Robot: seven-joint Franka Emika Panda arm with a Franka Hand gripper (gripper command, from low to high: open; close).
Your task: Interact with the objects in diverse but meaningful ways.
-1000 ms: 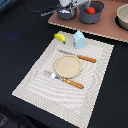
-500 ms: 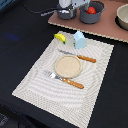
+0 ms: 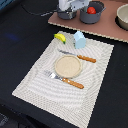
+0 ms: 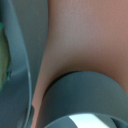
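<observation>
My gripper (image 3: 69, 9) is white and hangs at the far edge of the exterior view, low over a small dark grey pot (image 3: 66, 14) on a brown board (image 3: 102, 27). I cannot see how its fingers stand. A second dark grey pot (image 3: 93, 16) beside it holds the red tomato (image 3: 91, 10). The yellow banana (image 3: 60, 37) and the pale blue-white carton (image 3: 79, 39) stand at the far edge of the striped placemat (image 3: 35, 82). The wrist view is blurred: a grey pot wall (image 4: 22, 45) and a dark round body (image 4: 85, 97) on the board. The small white elongated piece is not clearly in view.
A tan plate (image 3: 67, 66) lies mid-placemat, with an orange-handled knife (image 3: 80, 57) behind it and an orange-handled fork (image 3: 67, 80) in front. A beige bowl (image 3: 122, 17) sits on the board at the exterior view's right. A black cloth (image 3: 20, 35) covers the table.
</observation>
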